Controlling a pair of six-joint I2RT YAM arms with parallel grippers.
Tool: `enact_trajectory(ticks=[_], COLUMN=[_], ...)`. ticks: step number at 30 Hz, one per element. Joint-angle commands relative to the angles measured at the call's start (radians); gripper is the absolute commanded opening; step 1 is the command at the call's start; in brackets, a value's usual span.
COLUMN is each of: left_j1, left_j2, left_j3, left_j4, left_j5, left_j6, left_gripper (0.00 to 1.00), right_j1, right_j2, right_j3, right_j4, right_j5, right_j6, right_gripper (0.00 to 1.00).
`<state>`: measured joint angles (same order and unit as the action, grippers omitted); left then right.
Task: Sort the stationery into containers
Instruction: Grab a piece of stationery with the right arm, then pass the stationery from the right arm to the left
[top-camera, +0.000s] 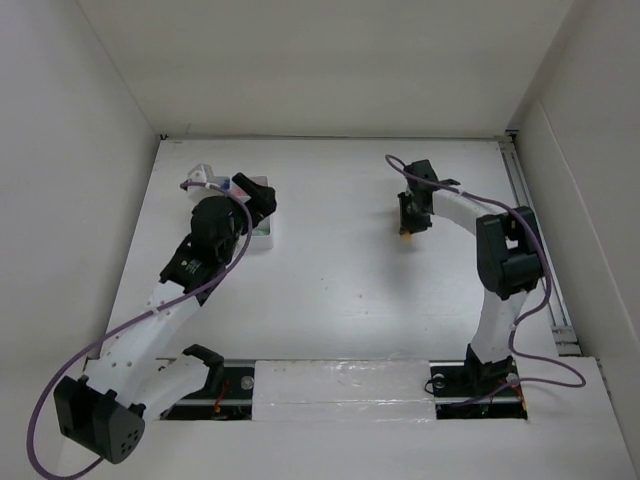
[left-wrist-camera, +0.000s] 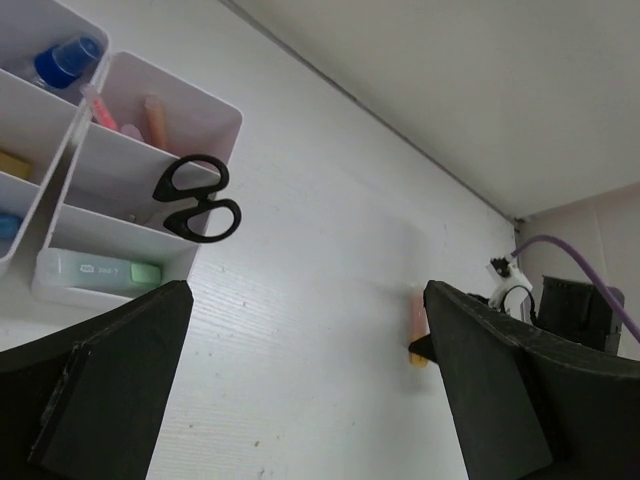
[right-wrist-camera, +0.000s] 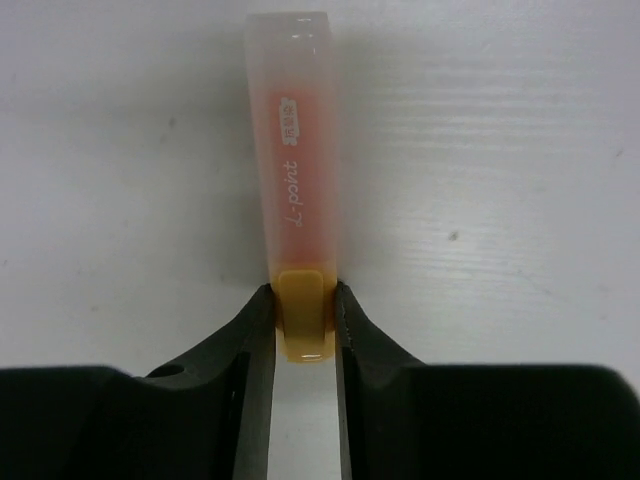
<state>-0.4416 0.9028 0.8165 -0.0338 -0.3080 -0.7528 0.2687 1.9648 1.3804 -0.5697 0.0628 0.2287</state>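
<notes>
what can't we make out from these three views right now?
- Top view: the organizer is mostly under the left gripper; contents hidden.
- Top view: the orange marker is a speck below the right gripper; grip unreadable there.
- Left wrist: organizer's left compartments cut off by the frame edge; marker partly behind a finger.
- Right wrist: marker's near end visible between the jaws; lifted or resting on the table, cannot tell.

Glossy plastic orange marker, matt table
</notes>
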Motion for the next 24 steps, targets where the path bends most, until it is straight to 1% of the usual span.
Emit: enact_trajectory(ticks=[1, 2, 3, 4, 5, 6, 7, 8, 9, 10, 11, 13, 14, 16, 17, 20, 21, 24], left_j1=[0.000, 0.000, 0.000, 0.000, 0.000, 0.009, 0.009, 0.009, 0.009, 0.009, 0.009, 0.009, -0.005, -0.005, -0.005, -0.005, -0.005, -0.005], left_j2=[0.059, 0.076, 0.106, 0.120, 0.133, 0.157, 0.169, 0.183, 0.195, 0.218, 0.229, 0.258, 0.271, 0.289, 0.307, 0.340, 0.340, 0.361], left_j3=[0.074, 0.075, 0.088, 0.098, 0.098, 0.107, 0.107, 0.116, 0.116, 0.116, 0.105, 0.092, 0.092, 0.072, 0.072, 0.055, 0.046, 0.046], left_j4=[0.008, 0.008, 0.026, 0.035, 0.035, 0.047, 0.058, 0.058, 0.077, 0.119, 0.141, 0.199, 0.262, 0.328, 0.395, 0.455, 0.501, 0.518], left_j5=[0.105, 0.134, 0.203, 0.239, 0.266, 0.289, 0.335, 0.355, 0.381, 0.412, 0.472, 0.530, 0.590, 0.653, 0.717, 0.765, 0.805, 0.816], left_j6=[0.032, 0.032, 0.032, 0.032, 0.032, 0.023, 0.014, 0.004, -0.011, -0.011, -0.026, -0.037, -0.037, -0.065, -0.078, -0.100, -0.111, -0.111], left_gripper=[1.00, 1.00, 1.00, 1.00, 1.00, 1.00, 1.00, 1.00, 1.00, 1.00, 1.00, 1.00, 1.00, 1.00, 1.00, 1.00, 1.00, 1.00], right_j1=[0.036, 0.047, 0.059, 0.087, 0.099, 0.110, 0.122, 0.138, 0.138, 0.154, 0.190, 0.230, 0.265, 0.293, 0.302, 0.339, 0.360, 0.389], right_j2=[-0.114, -0.206, -0.262, -0.317, -0.373, -0.479, -0.528, -0.573, -0.646, -0.679, -0.711, -0.763, -0.764, -0.776, -0.776, -0.776, -0.776, -0.748], right_j3=[-0.085, -0.115, -0.147, -0.218, -0.256, -0.294, -0.332, -0.410, -0.443, -0.473, -0.525, -0.540, -0.540, -0.526, -0.526, -0.482, -0.469, -0.417], right_j4=[0.103, 0.137, 0.209, 0.247, 0.283, 0.316, 0.391, 0.424, 0.454, 0.514, 0.543, 0.562, 0.562, 0.562, 0.562, 0.541, 0.527, 0.516], right_j5=[-0.104, -0.125, -0.156, -0.165, -0.176, -0.191, -0.217, -0.218, -0.242, -0.270, -0.284, -0.267, -0.247, -0.219, -0.206, -0.172, -0.143, -0.143], right_j6=[-0.011, -0.011, -0.011, -0.002, 0.010, 0.038, 0.061, 0.093, 0.137, 0.147, 0.162, 0.192, 0.192, 0.225, 0.225, 0.239, 0.239, 0.239], right_gripper=[0.00, 0.00, 0.00, 0.00, 0.00, 0.00, 0.00, 0.00, 0.00, 0.00, 0.00, 0.00, 0.00, 0.00, 0.00, 0.00, 0.00, 0.00])
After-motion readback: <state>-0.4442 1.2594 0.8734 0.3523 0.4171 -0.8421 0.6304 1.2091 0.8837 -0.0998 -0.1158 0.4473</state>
